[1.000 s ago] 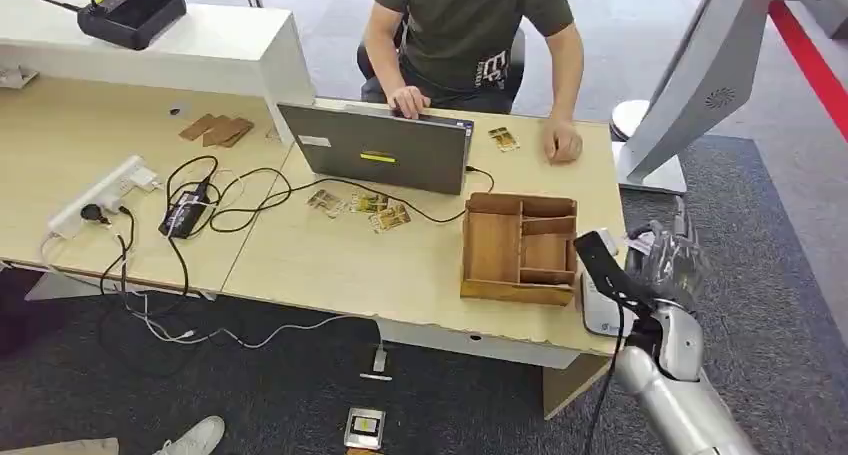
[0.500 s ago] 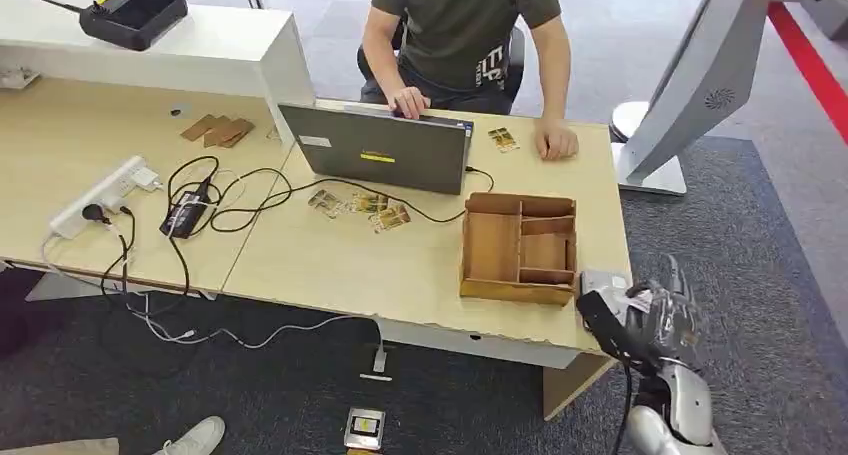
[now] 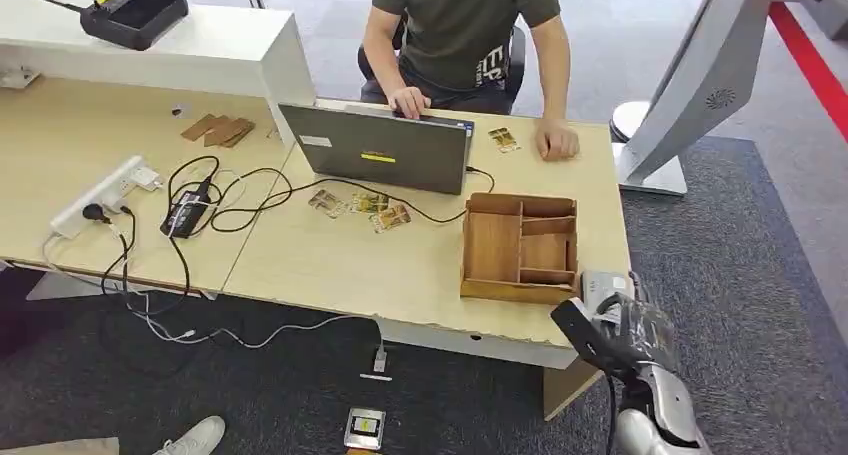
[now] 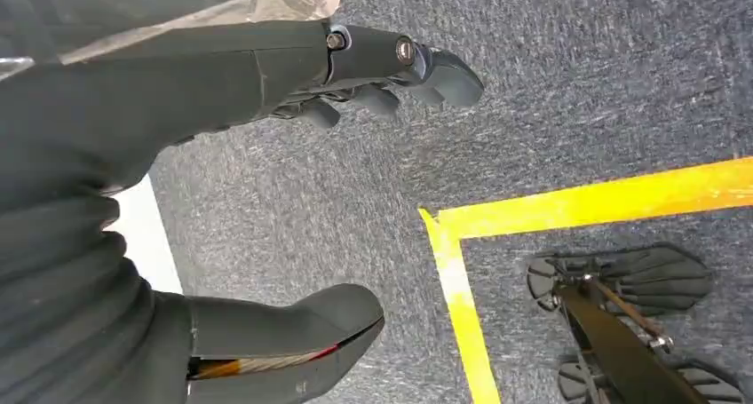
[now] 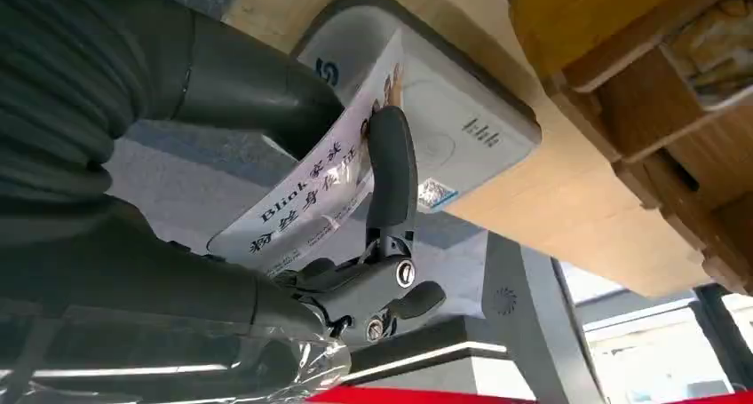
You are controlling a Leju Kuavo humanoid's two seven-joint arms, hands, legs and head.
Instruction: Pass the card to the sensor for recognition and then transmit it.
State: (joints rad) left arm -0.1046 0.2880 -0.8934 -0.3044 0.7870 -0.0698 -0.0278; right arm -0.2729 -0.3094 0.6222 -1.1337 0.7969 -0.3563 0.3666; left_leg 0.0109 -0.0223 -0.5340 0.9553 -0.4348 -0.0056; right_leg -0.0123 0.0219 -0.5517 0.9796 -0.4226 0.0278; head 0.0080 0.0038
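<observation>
My right hand [image 3: 630, 330] hangs just off the desk's near right corner and pinches a white card [image 5: 320, 191] with dark printed characters between thumb and a finger. The card sits close to the grey-white sensor box [image 5: 435, 111], which lies on the desk corner [image 3: 603, 285] beside the wooden organiser [image 3: 520, 247]. In the right wrist view the card's edge overlaps the sensor's face; contact cannot be told. My left hand [image 4: 266, 182] hangs over grey carpet, fingers apart, holding nothing.
A person sits behind the desk, one hand [image 3: 408, 100] on an open laptop [image 3: 378, 148], the other hand [image 3: 560, 140] flat on the desk. Several cards [image 3: 365, 207] and cables [image 3: 215, 197] lie mid-desk. A white kiosk base [image 3: 650, 165] stands at right. Yellow floor tape [image 4: 568, 217] marks the carpet.
My right hand with the card has dropped down and toward me, from beside the organiser to just above the level of the desk's corner edge, partly covering the sensor box. The person barely moved.
</observation>
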